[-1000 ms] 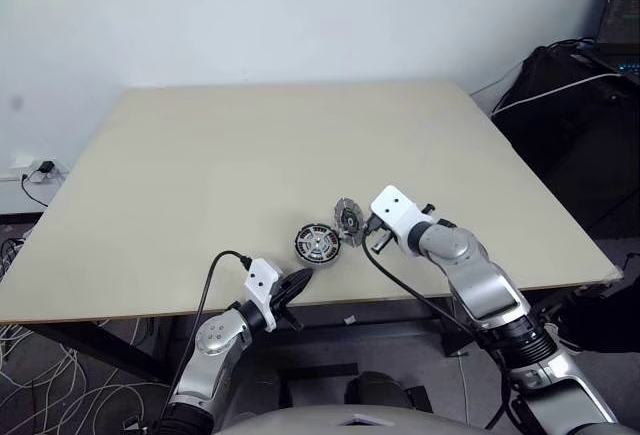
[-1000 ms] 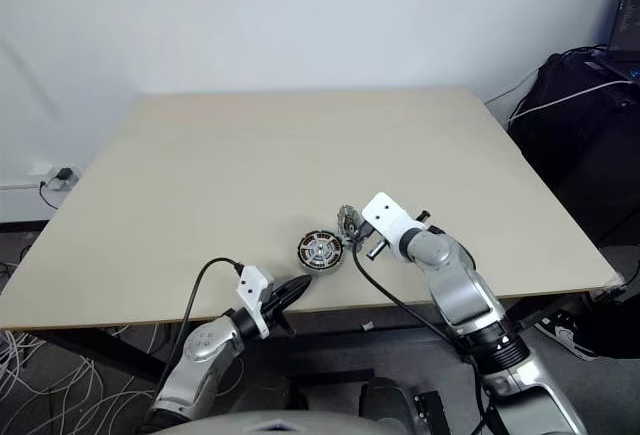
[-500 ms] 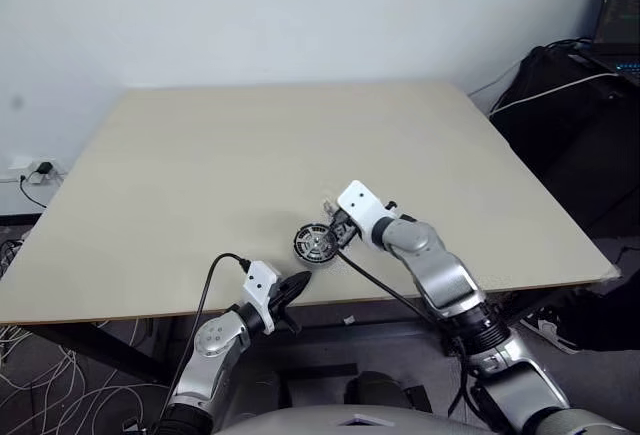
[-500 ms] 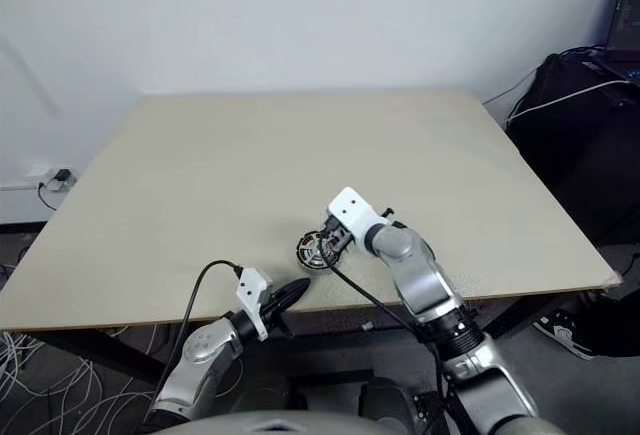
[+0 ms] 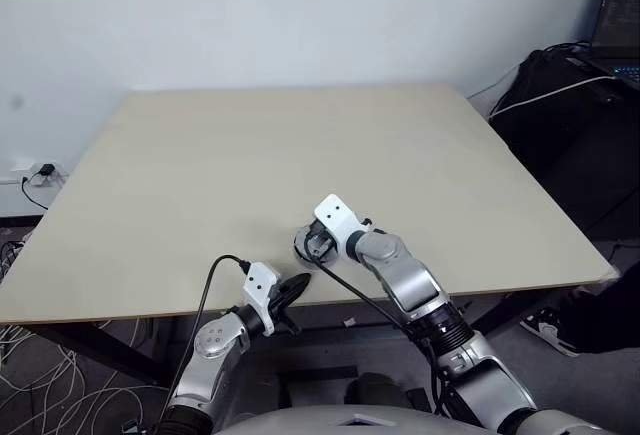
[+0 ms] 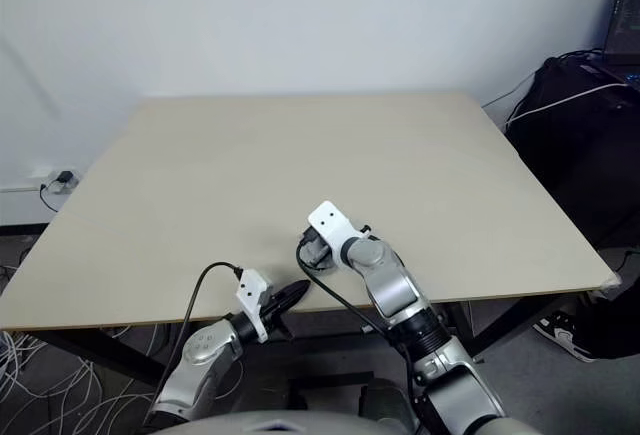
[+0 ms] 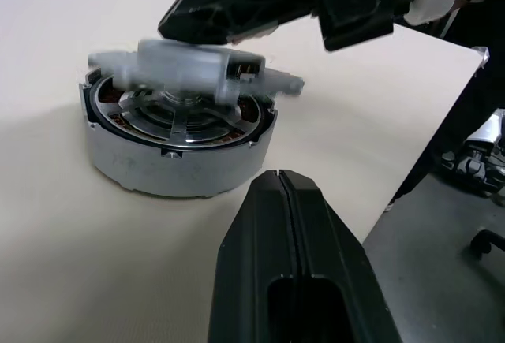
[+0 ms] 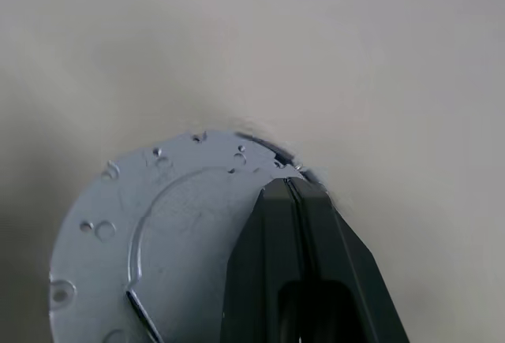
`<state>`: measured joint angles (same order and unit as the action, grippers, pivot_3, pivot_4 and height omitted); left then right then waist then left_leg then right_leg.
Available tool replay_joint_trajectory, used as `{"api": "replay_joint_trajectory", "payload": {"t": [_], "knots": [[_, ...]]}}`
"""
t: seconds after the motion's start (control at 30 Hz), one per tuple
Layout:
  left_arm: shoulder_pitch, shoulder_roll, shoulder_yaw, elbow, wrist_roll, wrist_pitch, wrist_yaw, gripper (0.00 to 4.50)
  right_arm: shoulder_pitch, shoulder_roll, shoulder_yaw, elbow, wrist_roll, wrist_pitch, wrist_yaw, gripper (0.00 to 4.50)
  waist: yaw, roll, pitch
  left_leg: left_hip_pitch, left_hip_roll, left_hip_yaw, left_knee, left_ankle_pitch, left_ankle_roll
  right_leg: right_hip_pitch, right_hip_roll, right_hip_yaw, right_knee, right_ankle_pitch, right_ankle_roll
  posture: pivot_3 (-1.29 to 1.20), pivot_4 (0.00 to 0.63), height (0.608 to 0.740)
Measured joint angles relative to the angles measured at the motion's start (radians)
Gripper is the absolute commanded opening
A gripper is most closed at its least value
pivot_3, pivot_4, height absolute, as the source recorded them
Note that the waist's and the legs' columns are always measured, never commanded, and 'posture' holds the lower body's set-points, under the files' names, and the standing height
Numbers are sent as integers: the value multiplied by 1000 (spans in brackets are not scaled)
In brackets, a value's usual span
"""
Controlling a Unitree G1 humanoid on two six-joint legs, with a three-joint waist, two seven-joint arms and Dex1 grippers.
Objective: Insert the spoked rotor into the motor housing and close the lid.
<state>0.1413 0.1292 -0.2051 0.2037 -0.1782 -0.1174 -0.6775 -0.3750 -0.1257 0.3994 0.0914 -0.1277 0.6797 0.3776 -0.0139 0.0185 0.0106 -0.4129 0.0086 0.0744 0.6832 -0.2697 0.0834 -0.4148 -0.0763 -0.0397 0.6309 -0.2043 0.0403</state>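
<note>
Lid, flat round silver metal disc: pinched at its rim by the right tool, hanging tilted just above the housing, not yet seated.

Far left, low at the desk's [image 5: 250,145] near edge: left tool [image 7: 278,181], two black fingers pressed together, holding nothing, aimed towards one o'clock at the housing. Near it, yet not touching.

Next along, at the six o'clock end of the beige desk: round silver metal motor housing [image 7: 170,154], copper-brown winding ring around a silver centre, sitting flat with its open face up.

Directly over that: right tool [image 8: 288,189], black fingers clamped thin on the silver disc, arm reaching in from about five o'clock. Looks roughly centred over the housing's opening in the left wrist view, but with one edge lower than the other.

Judged from this: lid-closing step in hand, rotor already in. Calls for levelling the disc and lining it to centre, then lowering straight down. Right arm plainly the nearer; left well placed to steady the housing. Risk of the tilted disc catching the rim.
</note>
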Motion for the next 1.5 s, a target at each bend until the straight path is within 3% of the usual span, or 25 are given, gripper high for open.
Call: {"api": "replay_joint_trajectory", "payload": {"t": [0.33,0.43,0.53,0.6,0.93,1.2,1.5], "knots": [[-2,-2,0,0,0,3,0,0,14,50,-63,38,39,-22,-30,14,1,0,0,0,0,0,0,0,0,0,-1,0,0,0,0,0,0,740],[-3,-3,0,0,0,4,0,0,38,25,-70,-7,83,-67,34,14,0,1,0,-1,0,0,-1,0,0,-1,-2,0,-1,0,0,0,0,740],[-5,-5,0,0,0,5,0,0,36,-24,-73,-76,122,-115,116,519,0,0,1,-1,0,0,-1,0,0,-1,-1,0,-1,0,0,0,0,740],[-5,-7,0,0,-1,5,0,0,28,-78,-64,-96,135,-152,183,1087,2,0,1,-1,0,0,-1,0,0,0,-1,0,-2,0,0,0,0,740],[-10,-7,3,0,-2,17,0,0,21,-207,-54,-26,178,-329,420,4386,2,-2,3,-1,0,0,-1,0,0,0,-1,0,-2,0,0,0,0,740],[-10,-7,12,0,-3,21,0,0,-26,-212,-54,43,213,-372,531,4476,3,-3,3,-1,0,-1,-1,0,0,0,-2,0,-2,0,0,0,0,740],[-4,-6,13,-3,-2,22,1,0,-82,-176,-81,177,235,-370,538,4476,4,-3,3,-1,0,-1,-1,0,0,-1,-4,0,-2,0,0,0,0,740]]}}
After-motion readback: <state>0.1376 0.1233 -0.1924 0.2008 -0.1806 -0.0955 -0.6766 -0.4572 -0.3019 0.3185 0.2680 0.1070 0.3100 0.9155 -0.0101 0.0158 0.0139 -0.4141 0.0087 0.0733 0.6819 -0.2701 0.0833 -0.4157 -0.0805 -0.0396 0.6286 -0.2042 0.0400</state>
